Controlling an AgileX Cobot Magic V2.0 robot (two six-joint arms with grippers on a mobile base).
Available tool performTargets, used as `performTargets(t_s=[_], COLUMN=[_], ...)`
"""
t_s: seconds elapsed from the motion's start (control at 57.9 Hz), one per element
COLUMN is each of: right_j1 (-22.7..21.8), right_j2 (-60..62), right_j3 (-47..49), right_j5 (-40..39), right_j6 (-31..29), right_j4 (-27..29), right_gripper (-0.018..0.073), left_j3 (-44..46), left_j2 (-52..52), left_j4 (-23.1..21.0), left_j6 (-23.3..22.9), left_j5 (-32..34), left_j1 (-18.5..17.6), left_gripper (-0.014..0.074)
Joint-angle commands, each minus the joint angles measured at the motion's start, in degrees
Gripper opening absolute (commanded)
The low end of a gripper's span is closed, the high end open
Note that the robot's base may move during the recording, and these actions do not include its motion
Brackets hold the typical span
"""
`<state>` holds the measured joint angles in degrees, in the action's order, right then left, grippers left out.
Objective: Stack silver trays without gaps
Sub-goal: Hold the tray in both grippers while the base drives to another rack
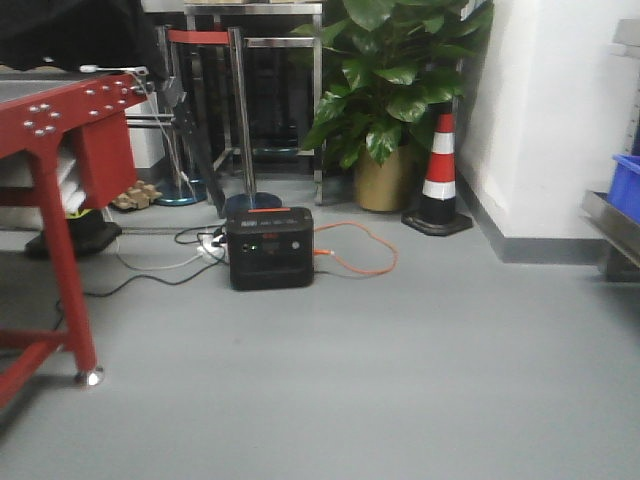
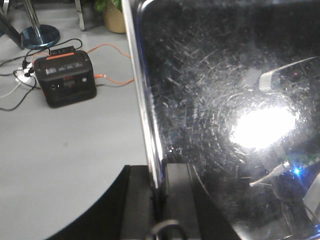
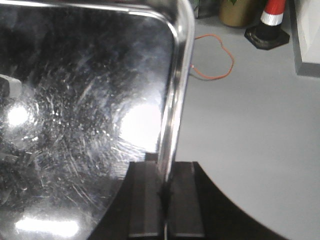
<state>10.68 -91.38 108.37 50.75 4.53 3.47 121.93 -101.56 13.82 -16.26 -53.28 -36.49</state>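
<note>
Over a smooth grey floor [image 2: 65,150], the left gripper [image 2: 159,200] has its black jaws clamped on the thin left rim of a shiny, scratched stainless-steel silver tray [image 2: 225,100]. The tray fills the left wrist view to the right of that edge. Left of the rim, a boxy black power station with an orange stripe [image 2: 64,80] sits well apart on open floor.

In the right wrist view, the right gripper [image 3: 165,197] pinches the tray's flared right rim between two flat pads. Bare floor opens to the right as far as a looping orange cable [image 3: 231,57] and a red-and-white traffic cone [image 3: 272,17].

The front view shows a red steel table frame [image 1: 50,130] at left and a leafy potted plant [image 1: 390,80] at centre-back. A blue plastic bin [image 1: 627,185] sits at the right edge, with wide clear floor in the foreground.
</note>
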Motion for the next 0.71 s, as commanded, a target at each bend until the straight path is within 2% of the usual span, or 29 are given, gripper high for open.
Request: performTargets(t_s=[0.0, 0.691], right_j1=[0.7, 0.7], right_j2=[0.7, 0.7], right_j3=[0.7, 0.7], right_j5=[-3.3, -3.4], right_j6=[-1.0, -1.0], right_j4=[2.7, 3.0], right_gripper=[-0.008, -0.008], left_j3=[0.6, 0.6], left_j2=[0.5, 0.5], left_j4=[-3.0, -2.7], left_j6=[0.6, 0.6], left_j5=[3.8, 3.8], left_j1=[-0.7, -0.7], left_gripper=[-0.002, -0.002])
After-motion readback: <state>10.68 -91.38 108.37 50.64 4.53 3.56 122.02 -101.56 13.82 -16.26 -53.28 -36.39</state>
